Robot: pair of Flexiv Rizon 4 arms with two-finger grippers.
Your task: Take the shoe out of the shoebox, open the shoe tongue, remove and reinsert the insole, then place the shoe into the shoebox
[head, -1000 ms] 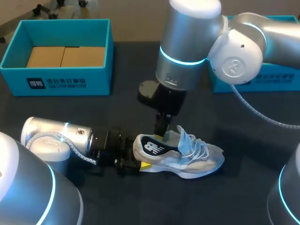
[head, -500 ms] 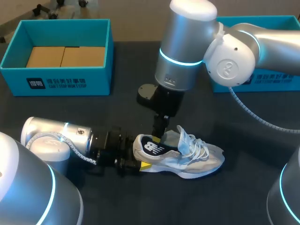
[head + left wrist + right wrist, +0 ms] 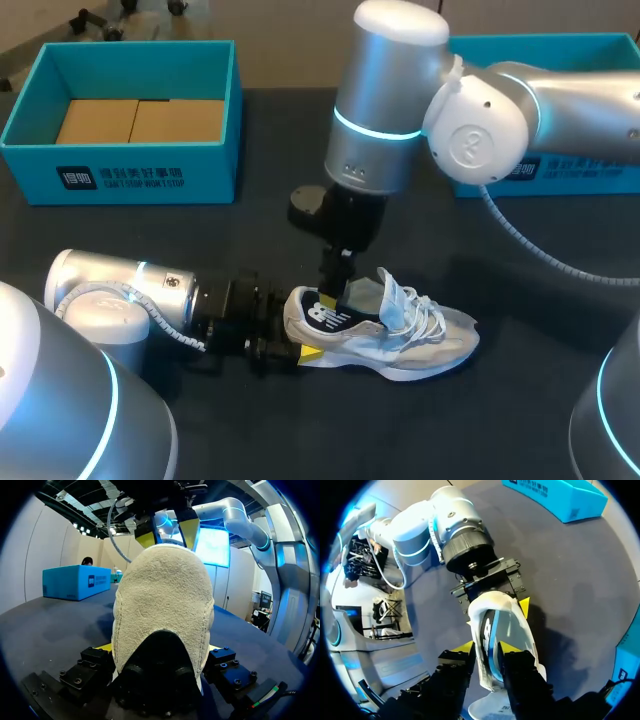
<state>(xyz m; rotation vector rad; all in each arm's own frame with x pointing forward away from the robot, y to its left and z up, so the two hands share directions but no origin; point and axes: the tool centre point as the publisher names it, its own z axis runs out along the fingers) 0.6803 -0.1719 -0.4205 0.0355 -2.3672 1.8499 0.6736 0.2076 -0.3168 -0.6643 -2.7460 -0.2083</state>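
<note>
On the dark table (image 3: 540, 300) the grey-white mesh trainer (image 3: 385, 335) stands upright, tongue (image 3: 386, 288) raised, heel clamped by the left gripper (image 3: 157, 649). The right gripper (image 3: 486, 647) sits at the collar (image 3: 345, 302); whether it grips, I cannot tell. Insole removal is probably in hand: pinch its heel edge and lift.

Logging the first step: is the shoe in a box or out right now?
Out. The shoe stands sole-down on the table, apart from the left box, which holds only brown cardboard, and the right box.

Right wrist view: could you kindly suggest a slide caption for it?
Left claw holds the shoe by its heel; right claw at its collar.
</note>
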